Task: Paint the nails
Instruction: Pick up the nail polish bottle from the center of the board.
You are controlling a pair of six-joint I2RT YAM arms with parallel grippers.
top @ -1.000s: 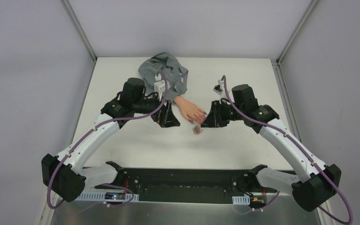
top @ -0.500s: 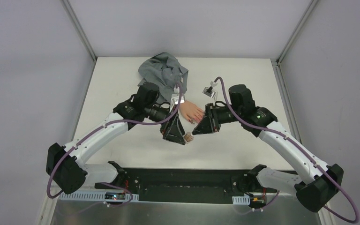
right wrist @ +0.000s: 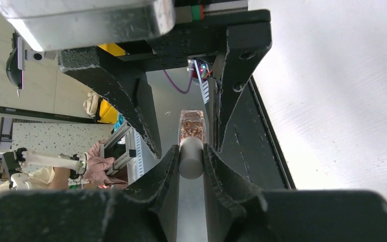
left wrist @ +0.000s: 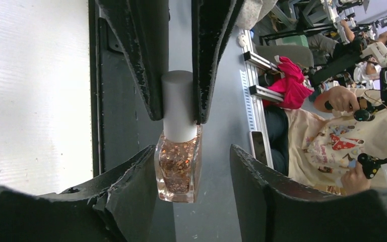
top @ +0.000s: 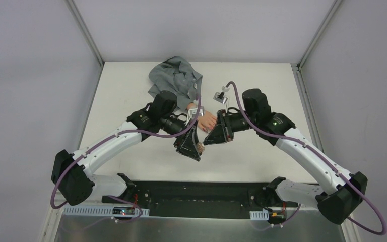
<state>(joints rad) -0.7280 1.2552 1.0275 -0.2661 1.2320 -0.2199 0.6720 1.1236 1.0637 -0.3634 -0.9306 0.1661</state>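
A small glass polish bottle (left wrist: 177,169) of coppery glitter hangs in the air above the table's front middle. My right gripper (right wrist: 190,148) is shut on its grey-white cap (right wrist: 191,160). My left gripper (left wrist: 191,148) straddles the glass body; one finger (left wrist: 131,184) lies against it and a gap remains at the other finger (left wrist: 262,186). In the top view both grippers, left (top: 194,148) and right (top: 207,140), meet just in front of the peach fake hand (top: 205,119). Its nails are hidden behind the right gripper.
The hand's grey sleeve (top: 175,79) lies bunched at the back middle of the white table (top: 262,80). The black base rail (top: 196,194) runs along the near edge. Grey walls close in the left, right and back sides.
My right gripper lifted the bottle off the table and carried it left. My left arm swung right to meet it, and its jaws have narrowed around the glass body.
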